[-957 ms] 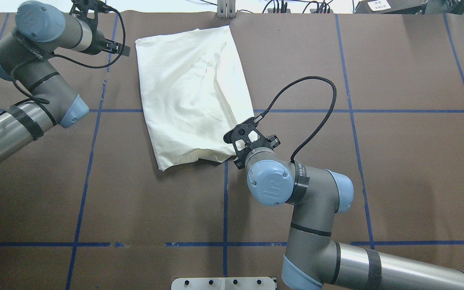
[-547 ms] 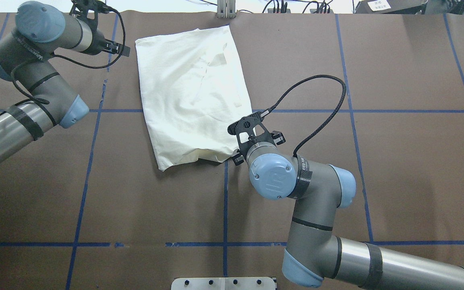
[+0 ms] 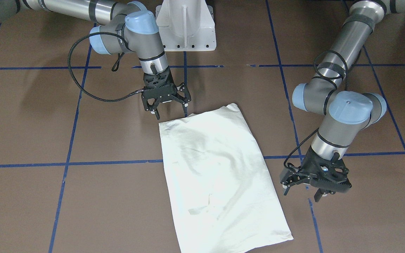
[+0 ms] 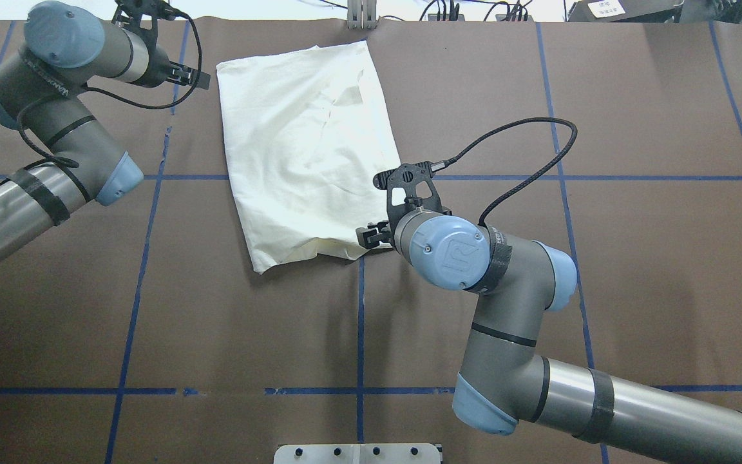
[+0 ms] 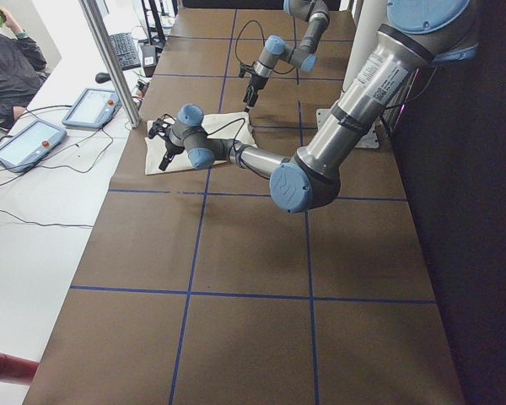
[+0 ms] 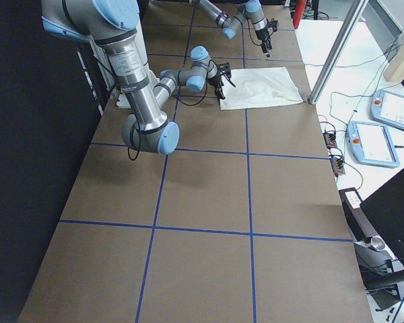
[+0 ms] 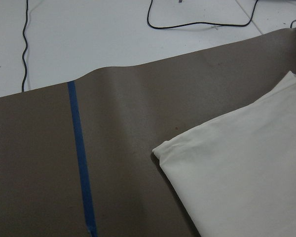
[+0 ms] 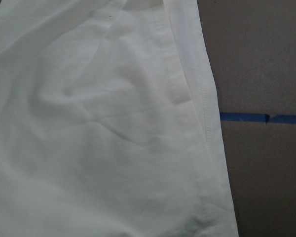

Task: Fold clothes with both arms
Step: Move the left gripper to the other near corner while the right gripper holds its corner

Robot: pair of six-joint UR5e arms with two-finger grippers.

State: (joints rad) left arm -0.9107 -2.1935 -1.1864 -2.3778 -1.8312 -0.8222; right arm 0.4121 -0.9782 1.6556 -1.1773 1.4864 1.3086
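T-shirt [image 4: 306,154] is found folded into a plain cream rectangle, flat at the table's [image 4: 603,290] far edge, left of centre. Cloth is judged light and limp; hemmed corners are best pinched. Both the right gripper [image 3: 171,111] and the left gripper [image 3: 301,194] are spread open, empty, beside diagonal corners.

Your right gripper [image 3: 170,111] has swung toward 1 o'clock overhead, and the T-shirt [image 4: 306,148] ridge has settled flatter.

I see a plain cream-white cloth shirt [image 4: 306,148], a brown worktop [image 4: 654,283] gridded with blue tape lines [image 4: 359,322], and my black left claw [image 3: 304,192] and right claw [image 3: 170,109].
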